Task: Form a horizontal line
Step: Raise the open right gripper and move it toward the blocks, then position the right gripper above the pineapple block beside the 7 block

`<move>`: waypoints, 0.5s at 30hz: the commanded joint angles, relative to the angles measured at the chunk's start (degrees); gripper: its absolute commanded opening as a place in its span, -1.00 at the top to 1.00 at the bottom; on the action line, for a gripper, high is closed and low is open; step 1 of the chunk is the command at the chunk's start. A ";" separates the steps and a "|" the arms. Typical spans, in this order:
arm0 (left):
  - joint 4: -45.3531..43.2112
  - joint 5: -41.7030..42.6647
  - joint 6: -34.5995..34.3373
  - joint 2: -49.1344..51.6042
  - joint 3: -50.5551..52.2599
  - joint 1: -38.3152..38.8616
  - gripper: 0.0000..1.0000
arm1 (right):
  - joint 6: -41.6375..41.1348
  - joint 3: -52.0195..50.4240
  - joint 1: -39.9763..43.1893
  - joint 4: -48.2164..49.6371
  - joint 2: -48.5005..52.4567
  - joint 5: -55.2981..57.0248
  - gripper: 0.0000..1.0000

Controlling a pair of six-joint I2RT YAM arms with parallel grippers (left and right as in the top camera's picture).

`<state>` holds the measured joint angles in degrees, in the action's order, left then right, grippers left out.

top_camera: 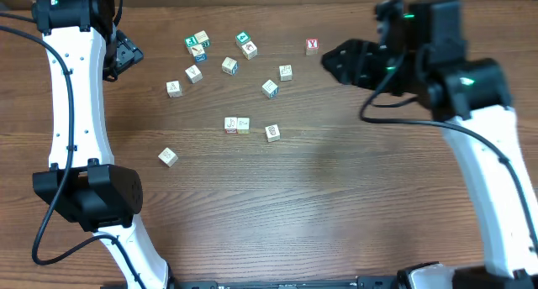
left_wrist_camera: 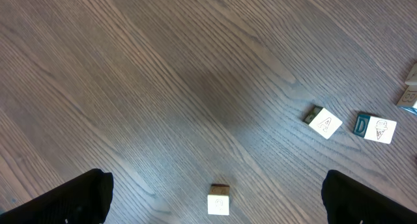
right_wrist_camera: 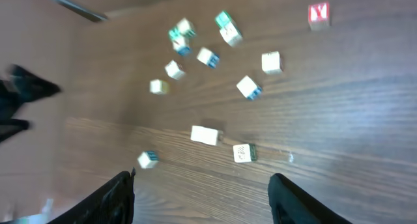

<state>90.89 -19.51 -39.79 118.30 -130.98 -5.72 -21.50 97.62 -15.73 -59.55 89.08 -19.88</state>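
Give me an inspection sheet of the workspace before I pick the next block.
Surface: table, brown wood grain, no spills seen.
Job's things: row has two pale blocks touching side by side; a third pale block lies apart from it, toward the right arm.
Clutter: red Y block and teal-faced block sit among scattered blocks at the far side.
Grippers: left gripper fingers wide apart, empty; right gripper fingers apart, empty.
Cables: black cables run along both arms, away from the blocks.
Surroundings: nothing seen.
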 commanded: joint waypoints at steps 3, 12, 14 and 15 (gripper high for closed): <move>0.09 -0.11 1.25 -0.46 -0.74 0.13 -0.99 | -2.80 1.05 -8.11 -0.81 5.29 15.10 -0.33; 0.11 -0.11 1.25 -0.46 -0.74 0.11 -1.00 | -5.73 1.05 -13.70 -2.12 16.61 21.79 -0.43; 0.11 -0.11 1.25 -0.46 -0.74 0.13 -1.00 | -5.75 1.03 -13.86 -2.12 18.49 21.75 -0.43; 0.09 -0.11 1.27 -0.46 -0.74 0.11 -0.99 | -5.77 1.03 -13.92 -2.14 19.54 21.46 -0.43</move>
<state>90.89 -19.51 -39.81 118.30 -130.98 -5.72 -26.52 97.62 -29.28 -61.76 106.74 -0.38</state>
